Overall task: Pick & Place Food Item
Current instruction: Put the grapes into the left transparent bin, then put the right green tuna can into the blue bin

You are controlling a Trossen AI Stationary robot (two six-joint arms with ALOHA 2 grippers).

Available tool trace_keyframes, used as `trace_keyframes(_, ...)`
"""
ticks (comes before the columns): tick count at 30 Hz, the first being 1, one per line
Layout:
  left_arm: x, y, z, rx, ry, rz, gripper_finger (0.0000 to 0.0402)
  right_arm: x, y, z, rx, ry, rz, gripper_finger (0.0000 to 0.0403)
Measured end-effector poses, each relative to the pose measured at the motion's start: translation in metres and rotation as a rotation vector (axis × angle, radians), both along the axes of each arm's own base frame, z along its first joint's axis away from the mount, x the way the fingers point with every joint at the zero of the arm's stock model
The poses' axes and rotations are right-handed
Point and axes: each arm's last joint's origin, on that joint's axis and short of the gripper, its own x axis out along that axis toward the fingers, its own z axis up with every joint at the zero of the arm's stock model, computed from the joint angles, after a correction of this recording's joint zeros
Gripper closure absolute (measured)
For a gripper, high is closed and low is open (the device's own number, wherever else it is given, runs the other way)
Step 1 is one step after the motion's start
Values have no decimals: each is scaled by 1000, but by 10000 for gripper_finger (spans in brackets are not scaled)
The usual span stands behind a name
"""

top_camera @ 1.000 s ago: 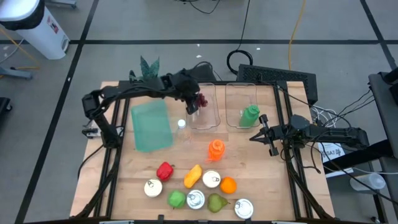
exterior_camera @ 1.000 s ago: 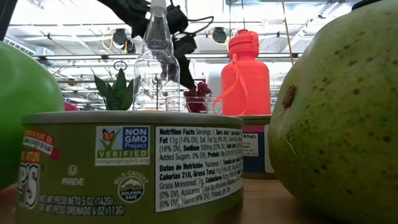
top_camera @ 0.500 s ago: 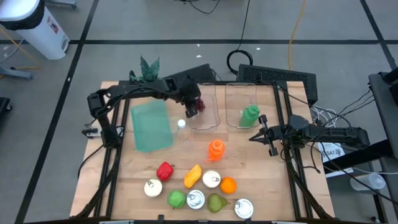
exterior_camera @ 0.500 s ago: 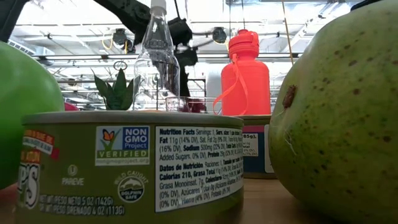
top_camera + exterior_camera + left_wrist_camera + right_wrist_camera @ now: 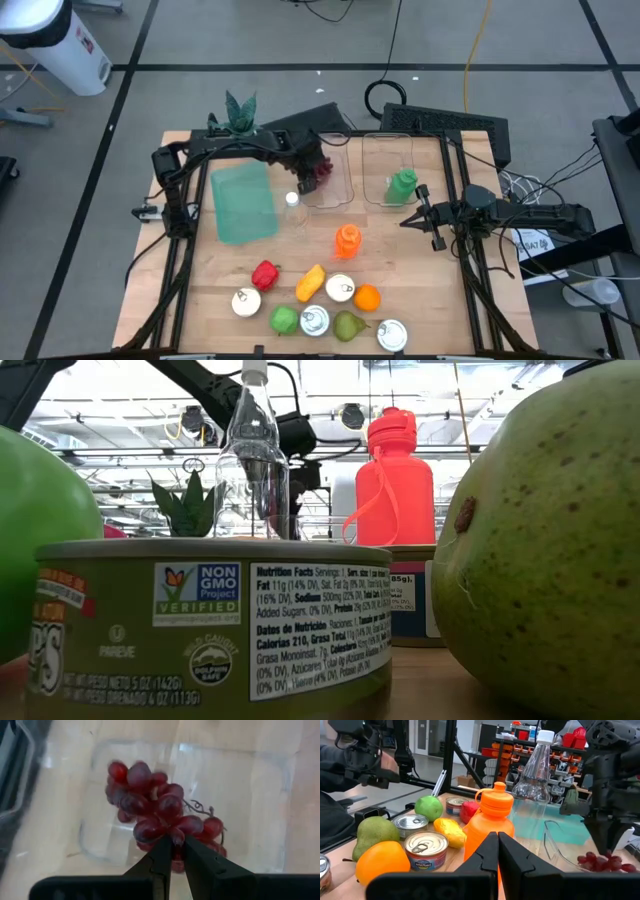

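The left gripper [image 5: 173, 851] is down inside the clear container [image 5: 328, 172] at the far middle of the table, its fingers pinched tight on the stem end of the bunch of red grapes [image 5: 155, 812], and the left wrist view shows those grapes hanging right over the container's transparent floor. From above, the bunch sits low within the container's left half, so the carry looks as good as finished; whether the grapes already rest on the bottom or hang just off it, I cannot tell. What's left for this item, by my reading, is only the release and the lift away. Over on the right, the right gripper [image 5: 424, 215] waits at the table's right side with its fingers closed on nothing, near the second clear container [image 5: 385, 150], which holds a green bottle [image 5: 403, 185]. Plenty remains on the table: near the front edge sit a red pepper [image 5: 265, 273], a yellow pepper [image 5: 311, 282], an orange [image 5: 367, 298], a green apple [image 5: 285, 319], a pear [image 5: 348, 325] and several cans [image 5: 340, 288]. The orange bottle [image 5: 347, 240] stands mid-table, just near of the containers. So one food item is almost placed, and the rest look untouched, if more are meant to follow.
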Motion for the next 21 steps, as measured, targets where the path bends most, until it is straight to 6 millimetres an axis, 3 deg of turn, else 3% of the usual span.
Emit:
trace_keyframes(9, 1, -1, -4, -17, 5, -11, 335, 0, 0, 0, 1, 3, 2, 403)
trace_keyframes(16, -3, -1, 1, 57, 48, 23, 215, 0, 0, 0, 1, 3, 2, 403)
trace_keyframes(21, -16, -10, 35, 118, 7, 14, 127, 0, 0, 0, 1, 3, 2, 403)
